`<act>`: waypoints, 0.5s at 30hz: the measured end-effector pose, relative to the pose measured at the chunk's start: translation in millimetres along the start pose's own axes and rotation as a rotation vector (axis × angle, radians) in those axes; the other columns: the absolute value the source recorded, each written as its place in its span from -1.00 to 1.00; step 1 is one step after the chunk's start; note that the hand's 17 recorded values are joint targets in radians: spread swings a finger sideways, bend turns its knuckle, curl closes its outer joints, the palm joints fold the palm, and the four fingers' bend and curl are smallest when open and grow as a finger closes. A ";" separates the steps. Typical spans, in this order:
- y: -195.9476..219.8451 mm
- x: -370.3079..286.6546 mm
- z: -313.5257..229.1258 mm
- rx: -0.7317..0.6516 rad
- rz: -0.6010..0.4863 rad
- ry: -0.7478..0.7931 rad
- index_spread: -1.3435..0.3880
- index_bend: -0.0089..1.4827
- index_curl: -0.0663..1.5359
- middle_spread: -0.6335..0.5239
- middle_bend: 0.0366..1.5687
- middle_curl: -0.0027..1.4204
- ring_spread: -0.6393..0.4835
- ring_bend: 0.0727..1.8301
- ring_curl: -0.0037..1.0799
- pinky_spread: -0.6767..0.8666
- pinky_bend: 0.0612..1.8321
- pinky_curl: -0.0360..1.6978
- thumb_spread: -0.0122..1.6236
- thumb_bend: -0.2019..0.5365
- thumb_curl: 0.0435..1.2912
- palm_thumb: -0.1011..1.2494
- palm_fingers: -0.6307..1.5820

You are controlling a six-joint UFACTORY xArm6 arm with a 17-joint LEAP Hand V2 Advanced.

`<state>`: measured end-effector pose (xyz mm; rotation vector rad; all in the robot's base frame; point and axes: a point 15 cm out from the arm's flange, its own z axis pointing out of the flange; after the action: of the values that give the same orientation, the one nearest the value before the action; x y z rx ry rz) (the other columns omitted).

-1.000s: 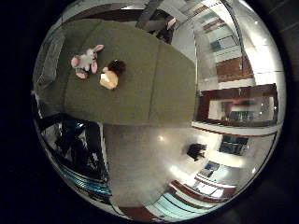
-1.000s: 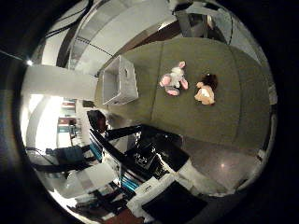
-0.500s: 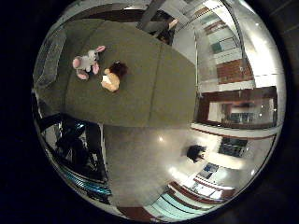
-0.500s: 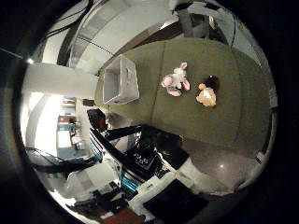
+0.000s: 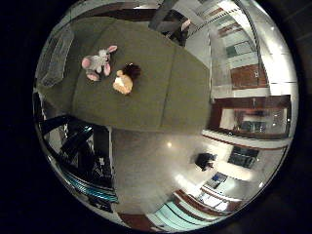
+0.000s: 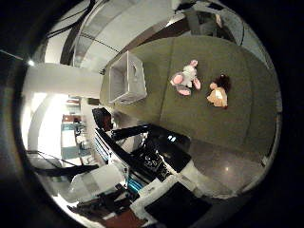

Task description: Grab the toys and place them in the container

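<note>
A grey and pink plush rabbit [image 6: 186, 77] lies on the olive-green table [image 6: 237, 128]. A brown and tan plush toy [image 6: 218, 91] lies close beside it, a small gap between them. A pale open-topped container [image 6: 126, 78] stands at the table's end, some way from the rabbit, and looks empty. All three look small, so my hand is high above the table and well away from them. Only black, white and teal parts of my hand and arm [image 6: 161, 161] show, off the table's long edge.
A polished floor [image 5: 156, 165] runs along the table's long side. Dark frames and railings [image 5: 78, 146] stand below the table's edge. Walls, wooden panels and doorways [image 5: 248, 117] ring the room farther out.
The whole picture has shifted a little in both views, so the camera has moved. The toys and the container lie where they were.
</note>
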<state>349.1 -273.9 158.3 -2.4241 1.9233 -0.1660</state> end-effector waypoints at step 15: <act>-25.6 -10.6 51.8 -0.056 0.010 -0.077 0.11 -0.76 -0.53 0.10 -0.80 -0.58 0.45 -0.84 -0.51 0.27 -0.59 -0.78 0.33 -0.52 -0.59 -0.07 -0.31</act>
<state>377.2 -259.4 108.8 -2.4163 1.9330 -0.0174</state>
